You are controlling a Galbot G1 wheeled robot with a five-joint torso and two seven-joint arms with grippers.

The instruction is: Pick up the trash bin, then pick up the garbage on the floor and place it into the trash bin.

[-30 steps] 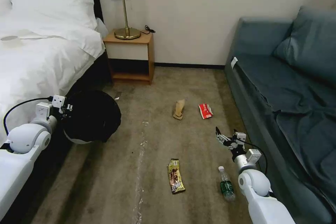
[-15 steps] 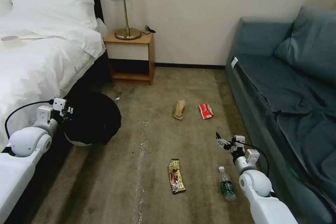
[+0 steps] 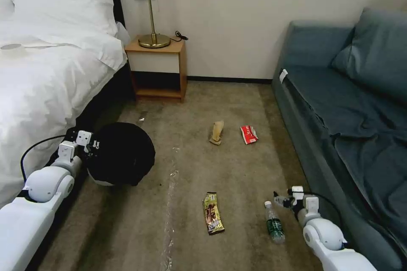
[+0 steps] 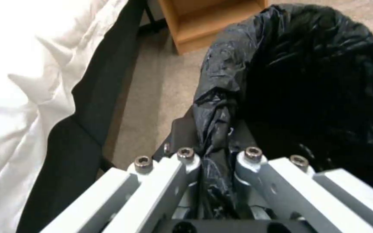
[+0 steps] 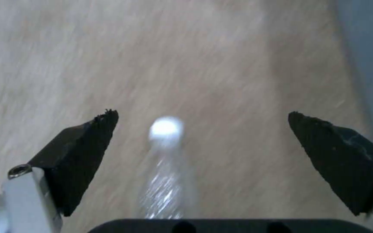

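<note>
Right wrist view: the right gripper (image 5: 203,129) has its two black fingertips (image 5: 81,152) spread wide apart, empty, with the white cap and clear neck of the plastic bottle (image 5: 165,155) lying on the carpet between them, touching neither. Head view: the same right gripper (image 3: 283,200) hangs low over the floor just beside the bottle's (image 3: 273,222) cap end, near the foot of the blue sofa (image 3: 352,106); the bottle lies on its side with its green label showing.

Left wrist view: the left gripper (image 4: 214,155) has its fingers drawn together on the folded black liner at the rim of the trash bin (image 4: 316,81), the crinkled plastic pinched between the two metal finger links. Head view: the left gripper (image 3: 91,144) holds the trash bin (image 3: 121,152) at its left rim, beside the edge of the white bed (image 3: 46,76); the bin's black-lined mouth faces up toward the camera and a sliver of its white body shows beneath.

Remaining garbage on the carpet (image 3: 190,228): a yellow-brown snack wrapper (image 3: 213,212) to the left of the bottle, and farther off a crumpled tan paper bag (image 3: 217,132) with a red-and-white packet (image 3: 249,134) just beside it. A wooden nightstand (image 3: 157,70) carrying a brass lamp (image 3: 151,12) stands against the far wall.
</note>
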